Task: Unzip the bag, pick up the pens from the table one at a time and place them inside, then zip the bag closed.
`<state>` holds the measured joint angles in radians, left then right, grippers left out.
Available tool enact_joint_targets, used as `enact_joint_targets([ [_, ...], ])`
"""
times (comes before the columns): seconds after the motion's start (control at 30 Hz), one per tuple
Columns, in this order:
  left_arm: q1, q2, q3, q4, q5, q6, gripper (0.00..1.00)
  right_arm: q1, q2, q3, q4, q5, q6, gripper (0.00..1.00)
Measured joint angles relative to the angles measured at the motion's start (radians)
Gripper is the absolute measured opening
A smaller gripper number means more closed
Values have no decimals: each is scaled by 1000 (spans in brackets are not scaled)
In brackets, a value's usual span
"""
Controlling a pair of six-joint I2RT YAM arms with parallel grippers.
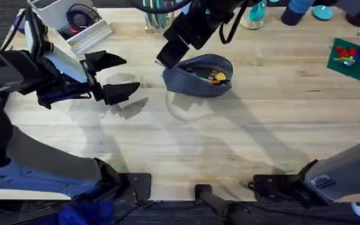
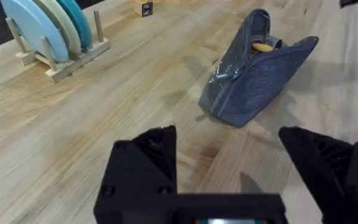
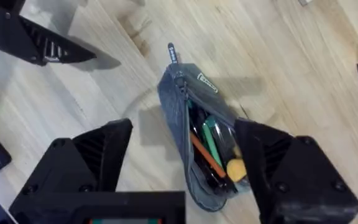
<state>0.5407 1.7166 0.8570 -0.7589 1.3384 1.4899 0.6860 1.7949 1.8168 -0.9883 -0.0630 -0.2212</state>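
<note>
The grey-blue bag [image 1: 199, 76] lies on the table [image 1: 230, 144] at the far middle, its zipper open along the top. Inside it, in the right wrist view, lie an orange pen [image 3: 205, 155] and a green pen [image 3: 211, 140] beside a yellow item. My right gripper [image 3: 184, 127] hangs open directly above the bag [image 3: 194, 130], one finger to each side of it, touching nothing. The right arm [image 1: 192, 28] reaches in over the bag from the far side. My left gripper [image 1: 130, 74] stands open and empty to the left of the bag [image 2: 260, 68], pointing at its zipper end.
A white box [image 1: 74, 22] stands at the back left. A wooden rack with plates [image 2: 55, 31] is beyond the left gripper. Glasses [image 1: 158, 19] stand behind the bag. A green plate with bricks [image 1: 355, 56] lies at the far right. Bare table stretches in front.
</note>
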Motion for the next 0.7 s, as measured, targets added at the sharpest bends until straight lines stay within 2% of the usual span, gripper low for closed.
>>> enact_joint_targets([
  [0.3,0,0,0,0,0,0,993,1,47,0,71,0,-11,996],
  [0.7,0,0,0,0,0,0,993,1,136,0,87,-22,-42,996],
])
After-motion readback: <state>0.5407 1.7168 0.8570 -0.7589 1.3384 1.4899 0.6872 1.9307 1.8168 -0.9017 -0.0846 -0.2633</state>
